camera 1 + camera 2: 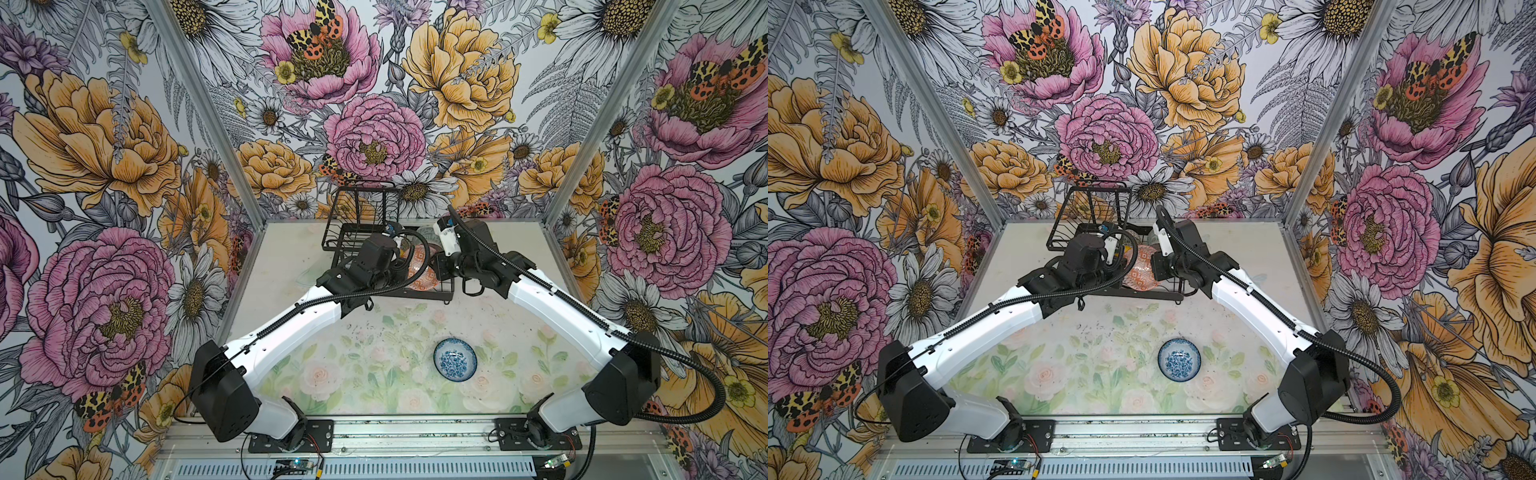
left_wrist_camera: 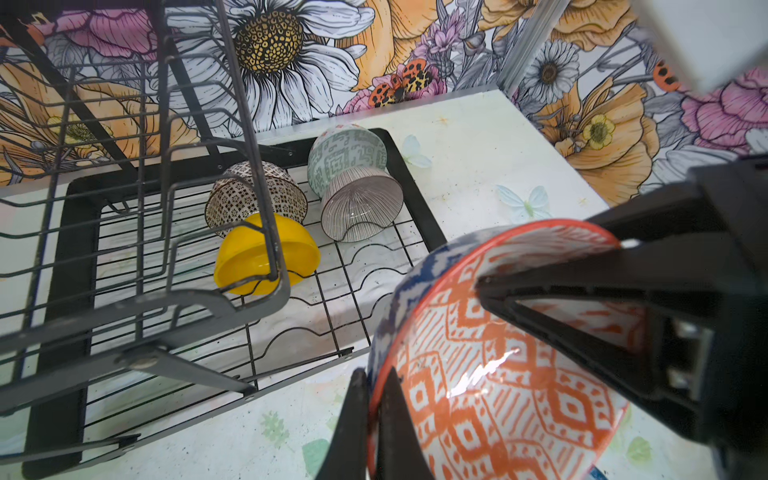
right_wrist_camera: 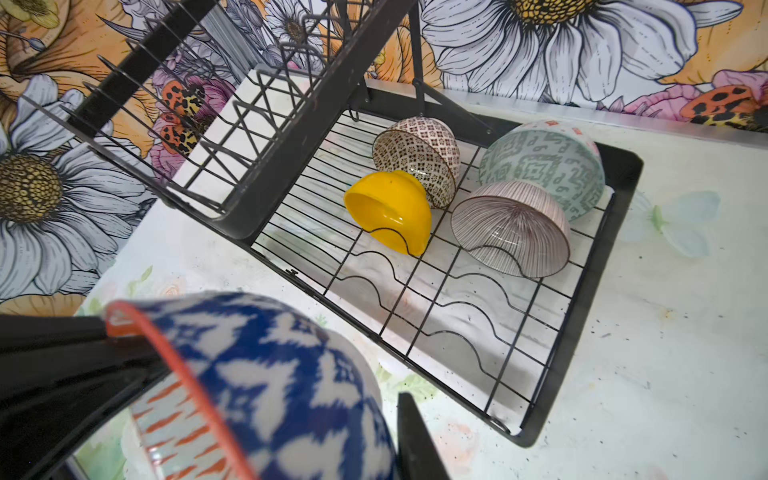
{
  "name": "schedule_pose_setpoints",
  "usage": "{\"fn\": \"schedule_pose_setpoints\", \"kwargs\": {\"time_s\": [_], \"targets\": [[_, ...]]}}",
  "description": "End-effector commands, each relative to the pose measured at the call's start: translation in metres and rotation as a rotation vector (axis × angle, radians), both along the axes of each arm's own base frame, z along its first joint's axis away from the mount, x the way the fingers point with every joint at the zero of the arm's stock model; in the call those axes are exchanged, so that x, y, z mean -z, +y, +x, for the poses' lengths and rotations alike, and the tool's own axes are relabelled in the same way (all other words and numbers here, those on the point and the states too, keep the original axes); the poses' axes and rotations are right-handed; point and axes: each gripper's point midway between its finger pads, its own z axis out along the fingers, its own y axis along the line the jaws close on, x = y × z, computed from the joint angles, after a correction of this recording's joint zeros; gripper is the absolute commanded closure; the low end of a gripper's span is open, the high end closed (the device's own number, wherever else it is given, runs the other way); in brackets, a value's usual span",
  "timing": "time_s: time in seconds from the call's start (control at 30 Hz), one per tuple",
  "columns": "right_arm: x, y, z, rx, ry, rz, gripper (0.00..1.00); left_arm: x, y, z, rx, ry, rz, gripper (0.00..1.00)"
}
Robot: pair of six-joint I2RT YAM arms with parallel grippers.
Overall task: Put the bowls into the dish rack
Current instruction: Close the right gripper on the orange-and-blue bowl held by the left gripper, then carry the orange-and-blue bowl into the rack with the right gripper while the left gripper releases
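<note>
L gripper (image 2: 374, 386) pinching orange bowl (image 2: 498, 374) rim over pale floral table (image 1: 374, 374); R gripper (image 2: 548, 266) straddling it, grip unclear; floral walls (image 1: 104, 166) enclosing

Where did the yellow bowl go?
The yellow bowl is tipped on its side on the lower wire tray of the dish rack, leaning against the black-white patterned bowl, with the pink lined bowl beside it.

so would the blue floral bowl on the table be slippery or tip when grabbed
Probably slick: the blue bowl shows a bright glaze highlight. It looks rigid, likely ceramic and breakable, though that cannot be confirmed. Upright on the table, a one-sided rim pinch may tilt it.
</note>
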Motion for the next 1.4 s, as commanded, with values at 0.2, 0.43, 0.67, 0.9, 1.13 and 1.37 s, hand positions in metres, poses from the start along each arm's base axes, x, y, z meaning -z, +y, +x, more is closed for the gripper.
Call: {"fn": "schedule_pose_setpoints", "kwargs": {"time_s": [0.2, 0.43, 0.67, 0.9, 1.13, 1.37], "targets": [[-0.022, -0.001, 0.009, 0.021, -0.072, 0.013, 1.00, -0.033, -0.003, 0.001, 0.038, -0.062, -0.056, 1.00], [-0.027, -0.010, 0.018, 0.017, -0.138, -0.063, 1.00, -0.030, 0.028, -0.015, 0.043, -0.036, 0.039, 0.15], [-0.028, -0.017, 0.039, -0.036, -0.275, -0.248, 1.00, -0.021, 0.059, -0.021, 0.005, -0.006, 0.084, 0.01], [-0.023, -0.020, 0.065, -0.045, -0.453, -0.484, 1.00, -0.010, 0.069, -0.022, -0.008, 0.024, 0.084, 0.01], [-0.010, -0.006, 0.076, -0.041, -0.628, -0.649, 1.00, 0.000, 0.074, -0.022, -0.016, 0.047, 0.085, 0.01], [-0.009, 0.006, 0.062, -0.049, -0.810, -0.640, 1.00, 0.003, 0.083, -0.022, -0.035, 0.060, 0.087, 0.01]]}}
